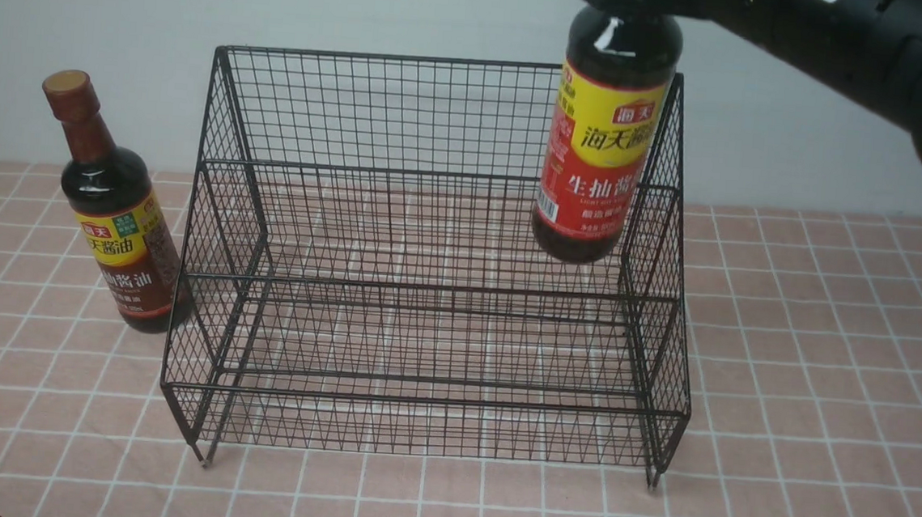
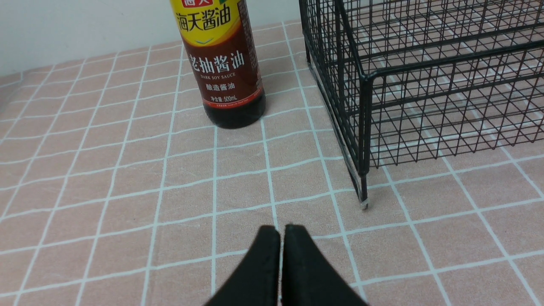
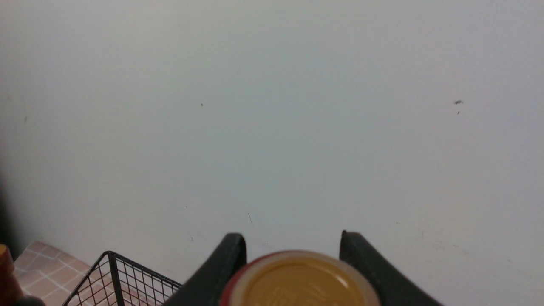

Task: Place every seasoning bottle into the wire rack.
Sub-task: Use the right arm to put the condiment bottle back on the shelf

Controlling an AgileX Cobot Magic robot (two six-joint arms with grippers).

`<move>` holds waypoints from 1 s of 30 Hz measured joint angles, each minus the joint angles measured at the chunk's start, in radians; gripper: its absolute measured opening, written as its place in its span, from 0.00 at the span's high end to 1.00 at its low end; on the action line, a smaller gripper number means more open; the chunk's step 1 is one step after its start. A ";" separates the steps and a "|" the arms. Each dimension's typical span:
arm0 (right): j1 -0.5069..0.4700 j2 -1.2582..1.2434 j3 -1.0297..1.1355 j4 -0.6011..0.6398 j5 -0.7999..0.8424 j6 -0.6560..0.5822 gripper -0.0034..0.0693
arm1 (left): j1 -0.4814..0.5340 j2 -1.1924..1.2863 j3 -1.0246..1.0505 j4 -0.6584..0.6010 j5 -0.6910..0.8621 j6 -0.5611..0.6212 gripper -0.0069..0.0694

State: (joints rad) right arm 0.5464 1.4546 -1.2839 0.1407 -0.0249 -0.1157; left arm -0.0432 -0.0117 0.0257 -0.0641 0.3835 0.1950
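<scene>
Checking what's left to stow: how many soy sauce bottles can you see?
2. The red-label bottle hangs from the right hand by the wire rack's right side; the brown-label bottle stands on the tablecloth left of it. None seems hidden.

Plain pale grey-white wall (image 1: 365, 8) fills the bg, matte and bare. Seen close up in the right wrist view, it carries a few small dark specks (image 3: 457, 102). Below it, the work surface is covered w/ a pink-tan cloth (image 1: 824, 397) printed w/ a white grid of squares. Cloth meets wall in a straight line across the front view. Grid lines run slightly wavy in the left wrist view. Light soft and even, shadows faint.
</scene>
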 joint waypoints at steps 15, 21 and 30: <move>-0.002 0.054 0.000 -0.006 0.350 0.007 0.59 | 0.000 0.000 0.000 0.000 0.000 0.000 0.92; -0.002 0.055 0.000 -0.011 0.465 0.042 0.59 | 0.000 0.000 0.000 0.000 0.000 0.000 0.92; -0.003 0.058 -0.004 -0.011 0.515 0.049 0.57 | 0.000 0.000 0.000 0.000 0.000 0.000 0.92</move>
State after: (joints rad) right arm 0.5435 1.5127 -1.2880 0.1292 0.4904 -0.0670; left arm -0.0432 -0.0117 0.0257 -0.0641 0.3835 0.1950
